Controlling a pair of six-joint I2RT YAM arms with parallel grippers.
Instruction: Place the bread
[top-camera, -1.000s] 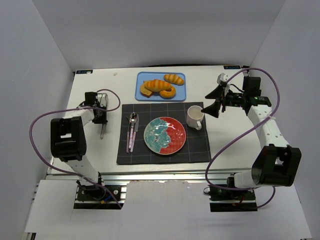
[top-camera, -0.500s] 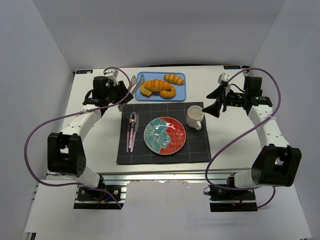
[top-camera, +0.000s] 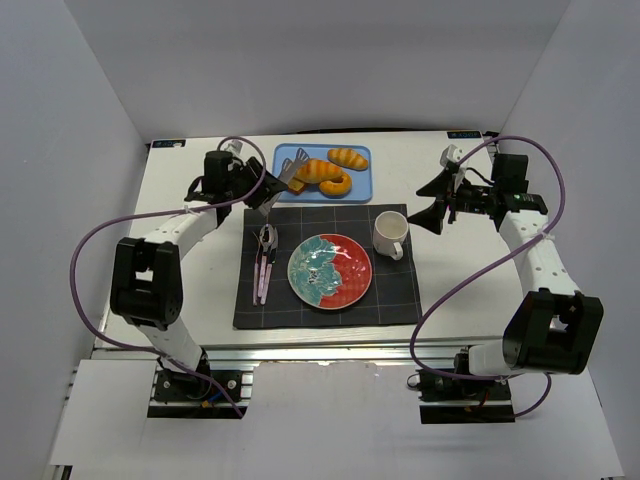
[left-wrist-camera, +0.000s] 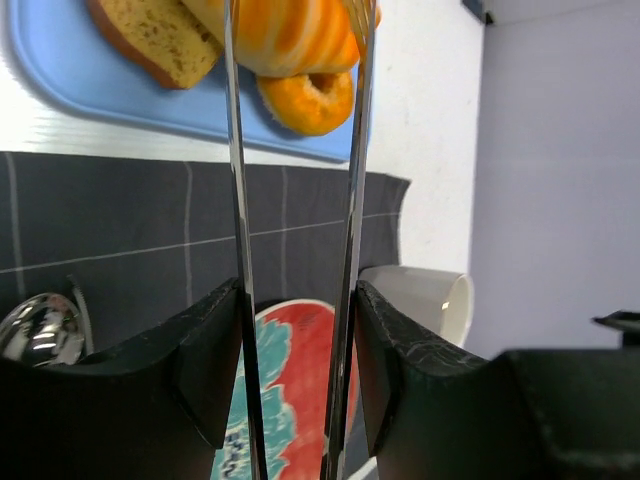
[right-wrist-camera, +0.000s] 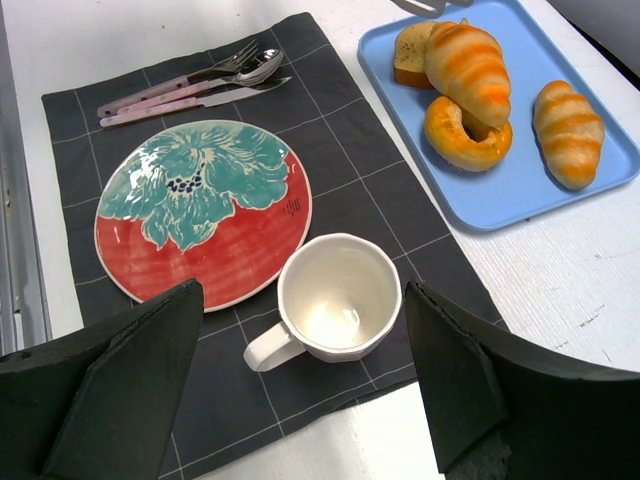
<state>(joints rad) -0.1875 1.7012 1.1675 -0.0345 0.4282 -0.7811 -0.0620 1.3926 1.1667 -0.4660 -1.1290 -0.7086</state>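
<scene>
On the far side of the white table (top-camera: 190, 290), the croissant (top-camera: 322, 172) lay on a blue tray (top-camera: 358, 186), its golden body crossed by darker bands and resting against a ring doughnut (right-wrist-camera: 467, 133) just in front of it. A brown slice (right-wrist-camera: 412, 48) sat at its left end and a smaller striped roll (right-wrist-camera: 567, 130) lay apart near the tray's right edge. The left gripper (left-wrist-camera: 298, 290) reached in from the left, its black fingers pressed against the outside of a pair of thin metal tongs (left-wrist-camera: 238, 200). The two blades ran almost parallel, with a narrow gap between them. In the left wrist view the blades crossed the croissant on either side and left the frame at the top. From above, their tips sat at the croissant's left end, though contact could not be made out. The right gripper (top-camera: 433, 202) hung over the table just off the far right corner of the dark checked placemat (top-camera: 330, 310), its jaws spread wide and holding nothing. On the mat stood a red and teal plate (top-camera: 330, 270) at the centre and a white mug (top-camera: 389, 233) beside it to the right. Cutlery (top-camera: 264, 262) lay along the plate's left side.
</scene>
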